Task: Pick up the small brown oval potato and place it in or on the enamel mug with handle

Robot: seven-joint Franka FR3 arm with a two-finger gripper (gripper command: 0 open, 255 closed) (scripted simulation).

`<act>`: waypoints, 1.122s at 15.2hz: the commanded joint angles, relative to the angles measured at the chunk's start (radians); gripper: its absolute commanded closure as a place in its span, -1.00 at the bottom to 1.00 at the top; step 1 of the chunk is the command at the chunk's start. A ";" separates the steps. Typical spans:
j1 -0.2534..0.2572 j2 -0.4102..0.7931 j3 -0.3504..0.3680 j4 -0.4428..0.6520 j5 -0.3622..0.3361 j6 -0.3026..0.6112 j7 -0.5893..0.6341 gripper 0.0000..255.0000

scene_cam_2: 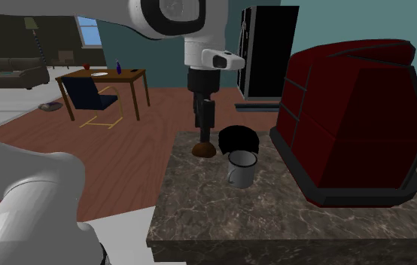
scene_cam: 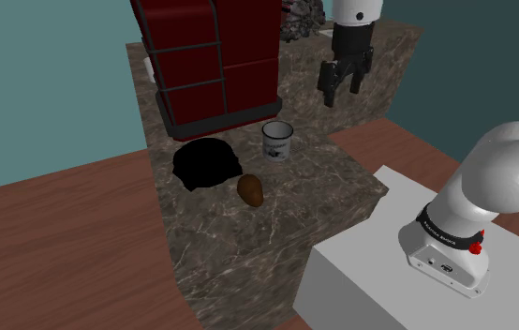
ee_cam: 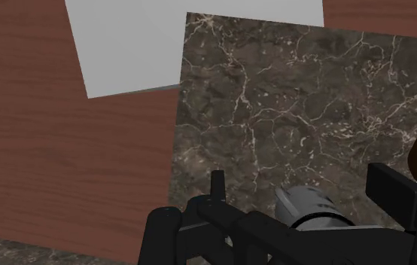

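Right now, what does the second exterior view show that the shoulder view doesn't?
The second exterior view adds the room behind: a wooden table, a blue chair, a sofa and a window. The shoulder view adds the white stand seen from above, a red mark low on the arm, and the gap between the fingers of the gripper. Both show the marble counter, the dark red appliance, the brown potato, the white mug and a black shape near them.
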 commanded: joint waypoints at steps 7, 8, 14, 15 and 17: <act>0.009 0.208 0.197 0.055 0.012 0.131 0.265 -1.00; 0.008 0.242 0.221 0.069 0.005 0.146 0.301 -1.00; 0.002 0.480 0.353 0.185 -0.085 0.216 0.533 -1.00; 0.004 0.526 0.369 0.210 -0.110 0.223 0.575 -1.00; 0.014 0.622 0.397 0.264 -0.166 0.232 0.661 -1.00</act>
